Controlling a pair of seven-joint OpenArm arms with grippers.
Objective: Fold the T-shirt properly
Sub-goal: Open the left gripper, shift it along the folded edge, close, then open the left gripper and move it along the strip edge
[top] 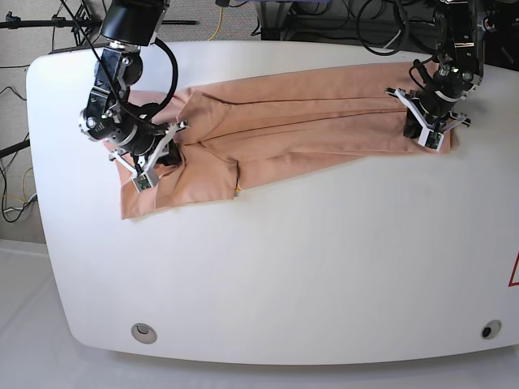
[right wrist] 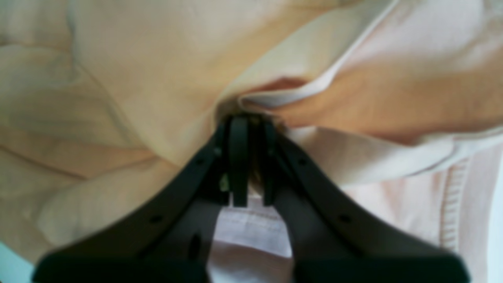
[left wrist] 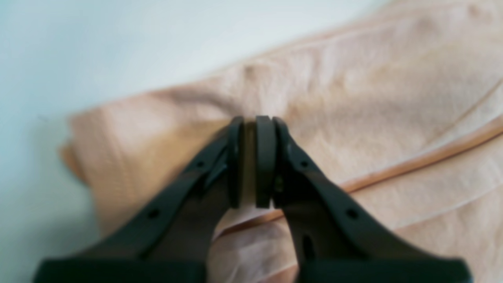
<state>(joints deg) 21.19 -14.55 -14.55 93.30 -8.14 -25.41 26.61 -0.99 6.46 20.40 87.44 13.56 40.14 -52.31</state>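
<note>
salmon t-shirt (top: 276, 130) lying lengthwise across table (top: 284, 267), both jaws seemingly pinching its cloth

White table (top: 268, 267): rounded corners, glossy surface, fills most of base view. Round metal insert (top: 143, 331) near front-left corner. Second round insert (top: 490, 329) near front-right corner. Red marking (top: 514, 271) at right edge, cut off by frame. Black cables (top: 340, 20) beyond far edge. Yellow cable (top: 217, 20) beyond far edge, left of centre. Black stand bar (top: 45, 23) at upper left. Loose cables (top: 10, 203) on light floor (top: 24, 324) left of table.
</note>
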